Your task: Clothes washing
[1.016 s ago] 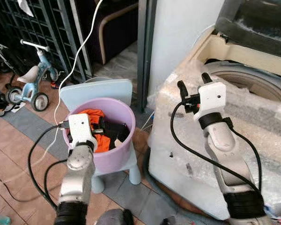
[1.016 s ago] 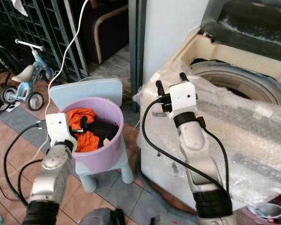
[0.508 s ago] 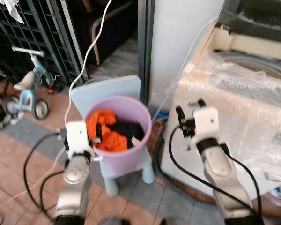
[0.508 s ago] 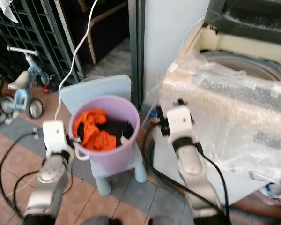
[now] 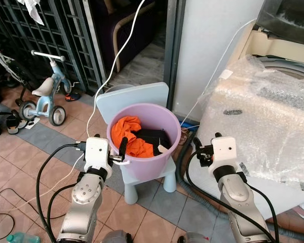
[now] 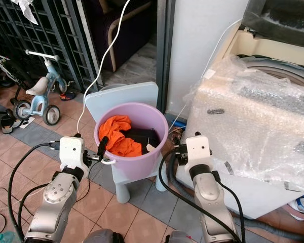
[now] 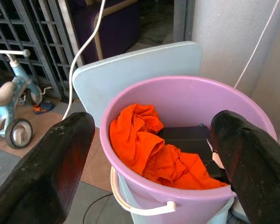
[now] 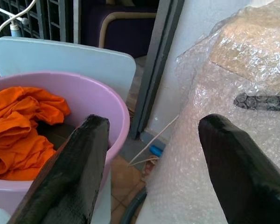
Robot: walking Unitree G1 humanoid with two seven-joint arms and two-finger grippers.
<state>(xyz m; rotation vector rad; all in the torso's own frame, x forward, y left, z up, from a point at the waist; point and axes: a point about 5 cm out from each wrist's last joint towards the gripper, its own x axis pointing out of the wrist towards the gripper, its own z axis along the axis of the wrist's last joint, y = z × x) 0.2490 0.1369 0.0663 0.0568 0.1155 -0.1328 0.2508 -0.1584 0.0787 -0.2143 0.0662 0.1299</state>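
Observation:
A purple bucket (image 5: 152, 161) stands on a small light-blue chair (image 5: 134, 98). Inside lie an orange garment (image 5: 131, 136) and a black garment (image 5: 154, 137). My left gripper (image 5: 119, 152) is open just outside the bucket's near-left rim, by its white handle (image 7: 140, 210); its fingers (image 7: 46, 172) frame the bucket and touch nothing. My right gripper (image 5: 206, 143) is open in the gap between the bucket and the bubble-wrapped washing machine (image 5: 263, 121). Nothing is between its fingers (image 8: 74, 168).
A child's tricycle (image 5: 43, 96) stands at the left before a dark metal grating (image 5: 50, 30). A white cable (image 5: 116, 55) hangs down behind the chair. A grey hose (image 5: 192, 187) lies on the tiled floor at the washer's base. A dark doorway opens behind the chair.
The camera has shifted and now sees more floor. My right gripper came down from the washer's top to beside the bucket. My left gripper drew back from over the clothes to outside the rim.

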